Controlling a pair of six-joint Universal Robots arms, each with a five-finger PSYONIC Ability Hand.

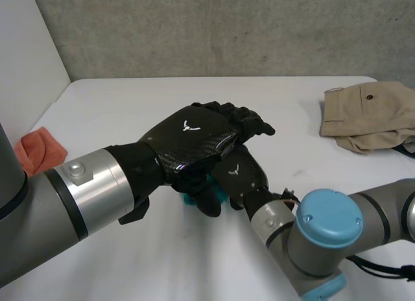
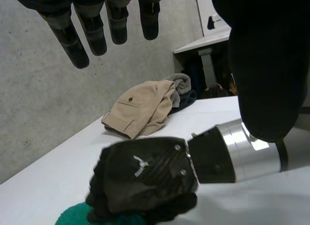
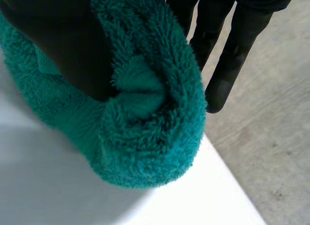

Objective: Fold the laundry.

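Observation:
A fluffy teal towel [image 3: 145,113] lies bunched on the white table [image 1: 130,106], and slivers of the towel [image 1: 190,199] peek out under both hands. My right hand [image 1: 240,174] rests on it near the table's middle, with a finger [image 3: 68,45] curled into the folds and gripping the pile. My left hand [image 1: 191,139] hovers just above and across the right hand, its fingers [image 2: 77,36] straight and holding nothing. From the left wrist, the right hand [image 2: 145,174] covers most of the towel [image 2: 72,216].
Folded beige trousers [image 1: 369,116] lie at the table's far right, shown as trousers [image 2: 140,111] with rolled grey and dark clothes [image 2: 181,87] behind them. An orange cloth [image 1: 40,150] sits at the left edge. A concrete wall stands behind the table.

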